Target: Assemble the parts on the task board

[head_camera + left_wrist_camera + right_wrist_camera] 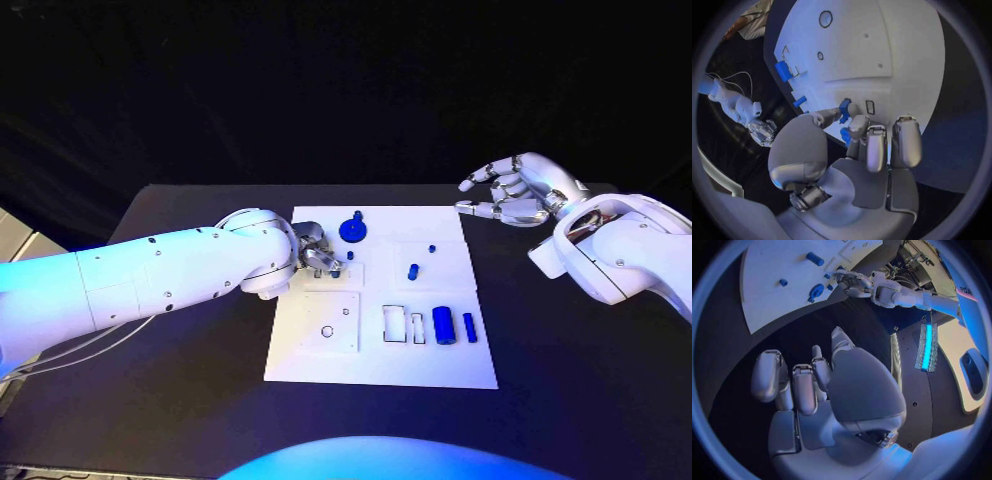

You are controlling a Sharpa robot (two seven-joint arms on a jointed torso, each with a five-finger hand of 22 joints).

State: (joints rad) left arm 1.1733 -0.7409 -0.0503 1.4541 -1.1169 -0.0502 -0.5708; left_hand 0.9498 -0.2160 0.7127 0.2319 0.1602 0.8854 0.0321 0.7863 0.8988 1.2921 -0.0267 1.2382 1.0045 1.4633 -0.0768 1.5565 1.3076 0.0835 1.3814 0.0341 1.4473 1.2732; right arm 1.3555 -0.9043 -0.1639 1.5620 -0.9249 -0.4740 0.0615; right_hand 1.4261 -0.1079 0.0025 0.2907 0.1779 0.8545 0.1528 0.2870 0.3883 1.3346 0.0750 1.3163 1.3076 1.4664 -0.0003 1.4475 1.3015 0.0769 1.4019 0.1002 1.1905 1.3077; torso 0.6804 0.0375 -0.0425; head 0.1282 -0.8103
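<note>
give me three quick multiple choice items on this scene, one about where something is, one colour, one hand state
1. Where is the right hand?
A. on the task board
B. above the bare table, off the board's far right corner
C. under the table

2. What colour is the round part on the task board?
A. blue
B. red
C. yellow

3. What is the left hand doing?
A. resting open off the board
B. pinching a small blue part over the board
C. gripping the board's edge

Answers: 1 B, the head view shows it clear of the board; 2 A, it is blue; 3 B, the left wrist view shows the part between its fingertips.
</note>
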